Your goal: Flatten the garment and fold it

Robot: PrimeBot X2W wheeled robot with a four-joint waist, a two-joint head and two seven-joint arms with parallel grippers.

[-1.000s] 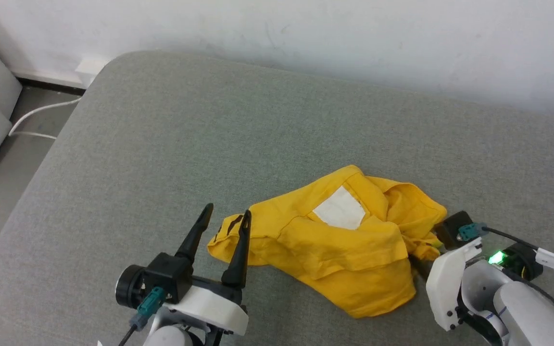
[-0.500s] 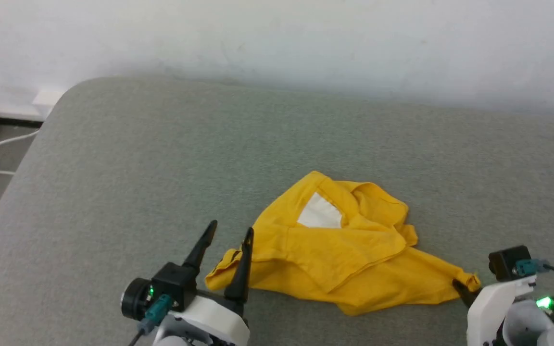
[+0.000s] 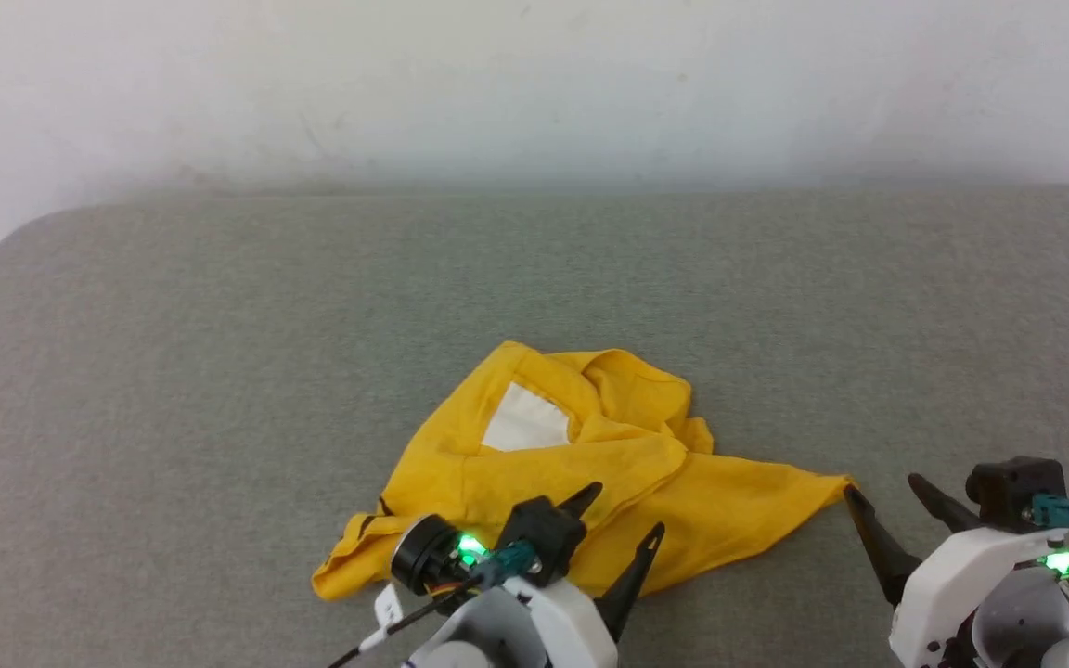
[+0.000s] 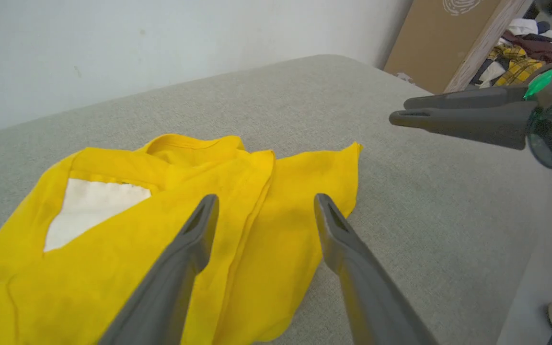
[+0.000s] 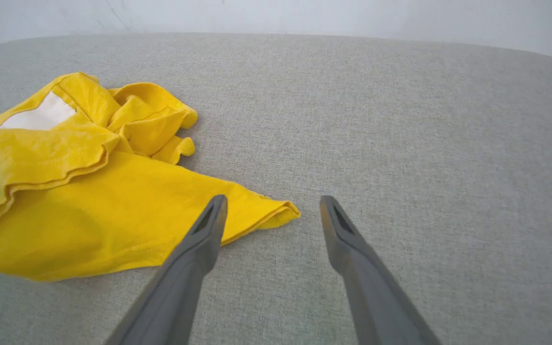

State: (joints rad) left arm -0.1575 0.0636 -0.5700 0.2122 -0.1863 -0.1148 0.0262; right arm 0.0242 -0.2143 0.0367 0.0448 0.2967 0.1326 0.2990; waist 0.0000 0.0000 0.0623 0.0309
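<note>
View from head: crumpled yellow T-shirt, white neck patch uppermost, lies lower centre on grey upholstered surface. Left claw is spread above its lower edge. Right claw is spread and empty at its right corner.
Left wrist view: parted fingers frame a fold, centre.
Right wrist view: T-shirt at left, corner tip between parted fingertips, ungripped.
</note>
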